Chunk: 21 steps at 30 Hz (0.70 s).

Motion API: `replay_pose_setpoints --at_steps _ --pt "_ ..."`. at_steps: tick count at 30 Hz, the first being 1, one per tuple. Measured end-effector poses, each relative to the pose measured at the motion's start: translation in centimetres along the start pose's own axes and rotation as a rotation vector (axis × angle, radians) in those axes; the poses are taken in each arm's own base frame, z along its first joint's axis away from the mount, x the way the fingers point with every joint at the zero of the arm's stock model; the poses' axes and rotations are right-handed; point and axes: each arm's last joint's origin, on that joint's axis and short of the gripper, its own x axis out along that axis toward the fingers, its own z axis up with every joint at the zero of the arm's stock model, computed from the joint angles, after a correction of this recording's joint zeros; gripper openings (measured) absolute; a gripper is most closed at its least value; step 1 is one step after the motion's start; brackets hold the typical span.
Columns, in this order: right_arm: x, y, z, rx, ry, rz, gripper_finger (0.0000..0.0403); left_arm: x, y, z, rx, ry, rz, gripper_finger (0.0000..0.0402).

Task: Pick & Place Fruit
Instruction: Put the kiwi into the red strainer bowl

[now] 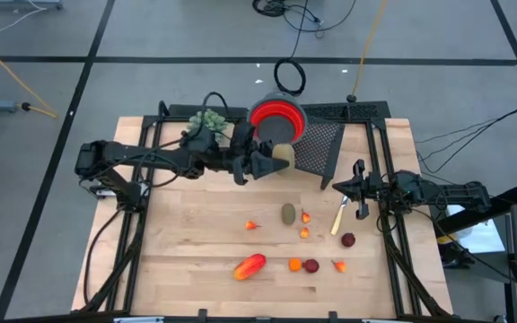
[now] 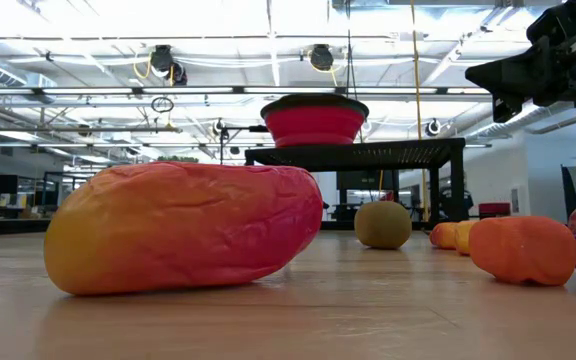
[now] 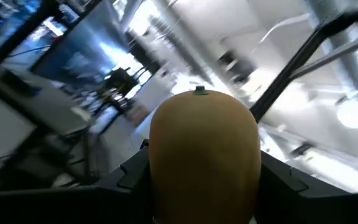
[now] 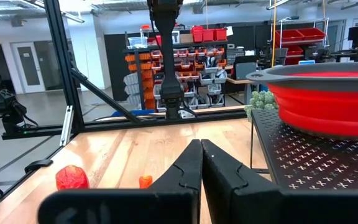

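Observation:
My left gripper (image 1: 272, 162) reaches in from the table's left and is shut on an olive-brown oval fruit (image 1: 283, 154), just on the near side of the red bowl (image 1: 276, 120). That oval fills the lower middle of the left wrist view (image 3: 204, 155). A second olive oval (image 1: 288, 213), a longer red-orange piece (image 1: 249, 266) and several tiny orange and red bits (image 1: 305, 232) lie flat on the wooden table. My right gripper (image 1: 341, 186) hovers at the table's right, shut (image 4: 201, 146) and holding nothing. My left gripper pinches the olive-brown oval by its two opposite sides (image 3: 160, 168) between its two fingers (image 3: 129, 177). The fingers come roughly level from the table's left. The oval is lifted clear of the table, and its stem end (image 3: 200, 91) points away from the wrist.
The red bowl (image 2: 313, 120) sits on a black perforated rack (image 1: 319, 144) at the table's far edge. A green plant ball (image 1: 206, 121) rests left of it. A pale yellow long piece (image 1: 339, 218) and a dark-red bit (image 1: 348, 240) lie below the right gripper. Bare wood lies on the near left.

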Motion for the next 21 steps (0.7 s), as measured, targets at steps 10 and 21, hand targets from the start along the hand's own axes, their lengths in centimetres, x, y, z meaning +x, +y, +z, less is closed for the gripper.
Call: replay_pose_setpoints --at_steps 10,21 --pt "0.0 0.0 0.0 0.000 0.000 0.000 0.0000 -1.5 4.8 1.2 0.196 0.142 0.290 0.0200" --pt "0.0 0.0 0.0 0.000 0.000 0.000 0.0000 -2.8 5.4 7.2 0.685 0.330 0.711 0.0202"
